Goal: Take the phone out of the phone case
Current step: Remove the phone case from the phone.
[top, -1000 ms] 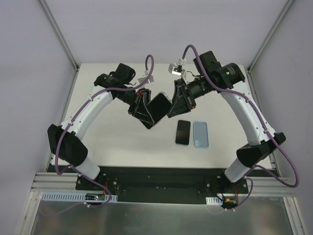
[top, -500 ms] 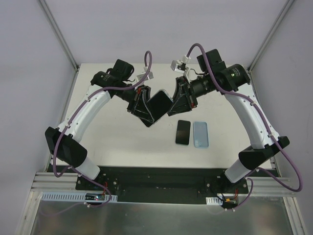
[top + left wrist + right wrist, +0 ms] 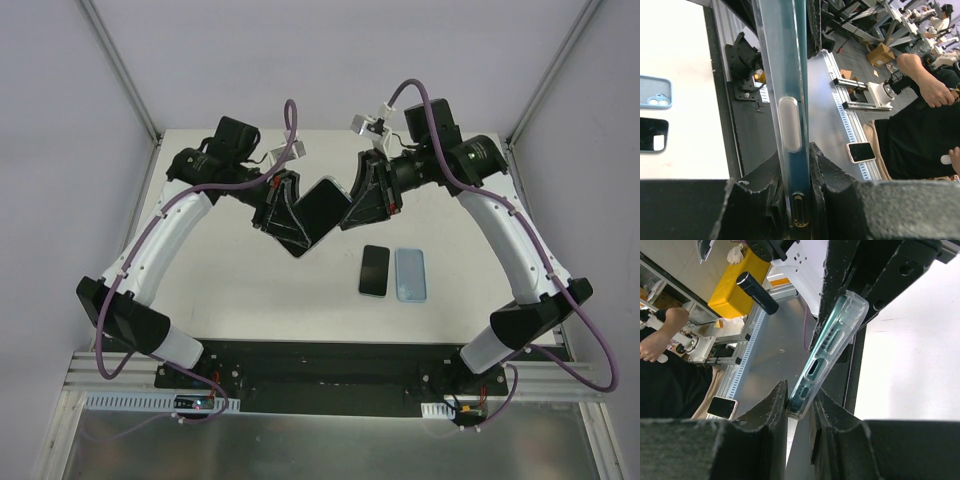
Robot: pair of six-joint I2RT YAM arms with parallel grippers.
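A dark phone in a clear phone case (image 3: 322, 208) hangs in the air above the table's far middle, held from both sides. My left gripper (image 3: 298, 222) is shut on its lower left end. In the left wrist view the cased phone (image 3: 790, 100) runs edge-on up from between the fingers, left gripper (image 3: 799, 165) pinching both faces. My right gripper (image 3: 350, 205) is shut on the opposite corner. The right wrist view shows the clear phone case (image 3: 832, 342) tilted, its corner pinched by the right gripper (image 3: 801, 401). The phone sits fully inside the case.
A bare black phone (image 3: 374, 270) and a light blue case (image 3: 410, 274) lie side by side on the white table (image 3: 230, 290), right of centre and below the held phone. The same blue case (image 3: 655, 92) and black phone (image 3: 652, 135) appear in the left wrist view.
Both arms have carried the cased phone a little farther from the bases, and it has tilted slightly. The left arm's upper part swung left. Both grips are unchanged.
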